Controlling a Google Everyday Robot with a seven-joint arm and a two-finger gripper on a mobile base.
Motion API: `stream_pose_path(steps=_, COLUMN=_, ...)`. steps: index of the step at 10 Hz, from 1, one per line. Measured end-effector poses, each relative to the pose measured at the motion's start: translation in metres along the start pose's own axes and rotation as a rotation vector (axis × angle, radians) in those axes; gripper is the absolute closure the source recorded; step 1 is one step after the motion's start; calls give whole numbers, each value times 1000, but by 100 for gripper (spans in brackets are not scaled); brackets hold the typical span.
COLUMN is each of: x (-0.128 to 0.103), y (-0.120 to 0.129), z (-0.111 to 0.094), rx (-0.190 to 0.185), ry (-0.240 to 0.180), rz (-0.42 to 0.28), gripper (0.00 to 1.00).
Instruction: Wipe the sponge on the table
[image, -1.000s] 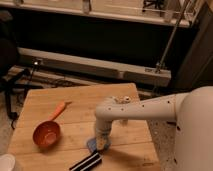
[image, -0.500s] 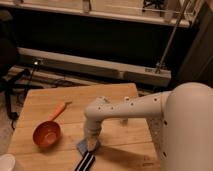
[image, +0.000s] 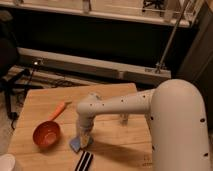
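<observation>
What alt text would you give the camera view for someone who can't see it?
A white robot arm reaches over the table, its gripper pointing down at the blue sponge. An orange bowl sits beside the sponge, a striped block at the near edge.

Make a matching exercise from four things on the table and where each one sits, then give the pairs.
Things:
1 bowl
2 carrot
3 sponge
4 striped block

Places:
A at the near edge of the table
B partly beneath the gripper, which is low over the table
C left of the sponge, orange and round
D beyond the bowl, lying slanted

Pairs: 1-C, 2-D, 3-B, 4-A
</observation>
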Motion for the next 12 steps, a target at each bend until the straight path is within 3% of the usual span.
stream_pose_path(steps=10, x=10, y=-79, z=-14, rx=98, ry=24, rz=-21, gripper=69)
stream_pose_path(steps=12, x=17, y=-91, z=-19, rx=114, ry=19, rz=3, gripper=71)
